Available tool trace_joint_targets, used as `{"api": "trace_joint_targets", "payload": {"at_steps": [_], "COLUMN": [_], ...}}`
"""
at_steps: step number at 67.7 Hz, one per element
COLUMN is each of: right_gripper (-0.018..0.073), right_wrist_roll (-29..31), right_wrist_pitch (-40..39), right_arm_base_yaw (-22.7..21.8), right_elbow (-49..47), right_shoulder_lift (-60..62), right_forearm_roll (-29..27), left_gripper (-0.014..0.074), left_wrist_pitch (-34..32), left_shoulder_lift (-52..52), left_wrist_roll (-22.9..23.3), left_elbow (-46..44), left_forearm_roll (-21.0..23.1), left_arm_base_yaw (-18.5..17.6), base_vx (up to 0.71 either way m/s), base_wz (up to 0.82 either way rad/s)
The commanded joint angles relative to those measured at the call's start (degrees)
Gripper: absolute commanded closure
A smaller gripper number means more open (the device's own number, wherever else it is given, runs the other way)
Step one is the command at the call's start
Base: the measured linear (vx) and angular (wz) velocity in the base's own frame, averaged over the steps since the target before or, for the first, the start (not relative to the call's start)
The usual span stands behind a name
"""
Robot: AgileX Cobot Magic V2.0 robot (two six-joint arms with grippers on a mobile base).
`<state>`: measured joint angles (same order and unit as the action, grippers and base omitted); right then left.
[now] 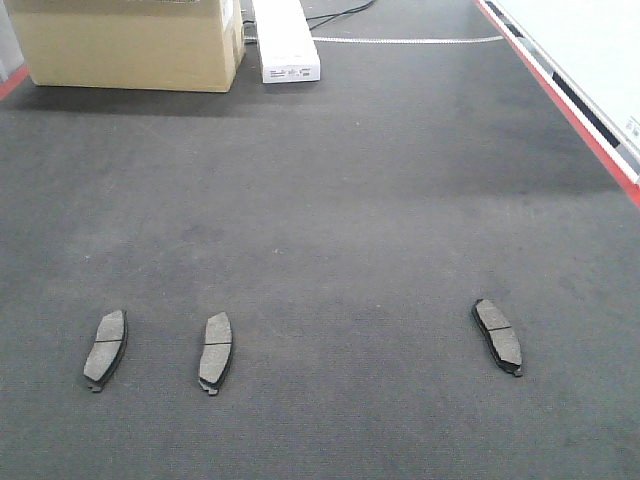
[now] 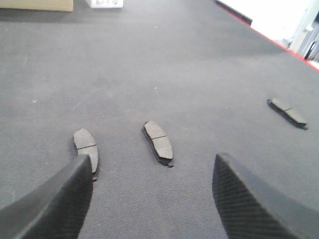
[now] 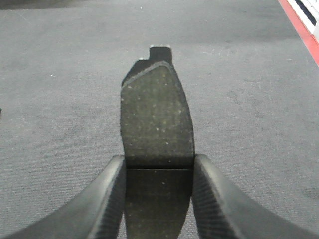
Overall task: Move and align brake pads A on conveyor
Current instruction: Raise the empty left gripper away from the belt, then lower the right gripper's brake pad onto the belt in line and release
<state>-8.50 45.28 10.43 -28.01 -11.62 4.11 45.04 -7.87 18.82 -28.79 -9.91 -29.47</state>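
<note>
On the conveyor (image 1: 330, 200) three brake pads lie face up in a rough row: the leftmost pad (image 1: 105, 348), the second pad (image 1: 215, 350) just beside it, and, well apart to the right, the third pad (image 1: 498, 335), which tilts the opposite way. The left tool (image 2: 149, 199) hangs with its jaws apart and empty above the two left pads; lowering it carelessly could nudge either one and spoil their near-parallel lie. A wide gap follows, then the third pad and seemingly the slot for the fourth pad (image 3: 157, 119), which the right tool (image 3: 158, 191) holds clamped about its middle, one half jutting forward over the belt. Gripped near its middle, the pad could still pivot or slip, landing skewed. The third pad's contrary angle also risks being left uncorrected.
</note>
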Motion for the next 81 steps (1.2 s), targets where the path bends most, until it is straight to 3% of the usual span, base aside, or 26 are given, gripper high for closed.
{"api": "trace_joint_targets", "payload": {"at_steps": [1, 20, 38, 47, 69, 81], "right_gripper": [0.0564, 0.0564, 0.0561, 0.0550, 0.0519, 0.0491], "right_wrist_roll": [0.54, 0.54, -1.02, -0.24, 2.59, 1.96], "right_wrist_pitch": [-5.44, -5.49, -5.94, -5.94, -5.71, -5.94], "right_arm_base_yaw": [-0.26, -0.26, -0.26, -0.26, 0.09, 3.79], "right_elbow": [-1.62, -1.62, -1.95, -4.27, -15.11, -21.76], "right_shoulder_lift": [-0.63, -0.63, -4.27, -14.05, -43.97, -59.58], "right_forearm_roll": [0.62, 1.06, -2.07, -5.97, -7.23, -7.23], "left_gripper": [0.0094, 0.0094, 0.0094, 0.0094, 0.0094, 0.0094], "left_wrist_pitch": [-3.69, -1.55, -1.55, -1.55, -1.55, -1.55], "left_shoulder_lift": [-0.29, -0.29, -0.29, -0.29, -0.29, -0.29], "left_wrist_roll": [0.01, 0.01, 0.01, 0.01, 0.01, 0.01], "left_elbow": [-1.18, -1.18, -1.18, -1.18, -1.18, -1.18], "left_forearm_roll": [0.07, 0.01, 0.01, 0.01, 0.01, 0.01], "left_arm_base_yaw": [-0.37, -0.37, -0.37, -0.37, -0.37, -0.37], "base_vx": [0.00, 0.00, 0.00, 0.00, 0.00, 0.00], "base_wz": [0.00, 0.00, 0.00, 0.00, 0.00, 0.00]}}
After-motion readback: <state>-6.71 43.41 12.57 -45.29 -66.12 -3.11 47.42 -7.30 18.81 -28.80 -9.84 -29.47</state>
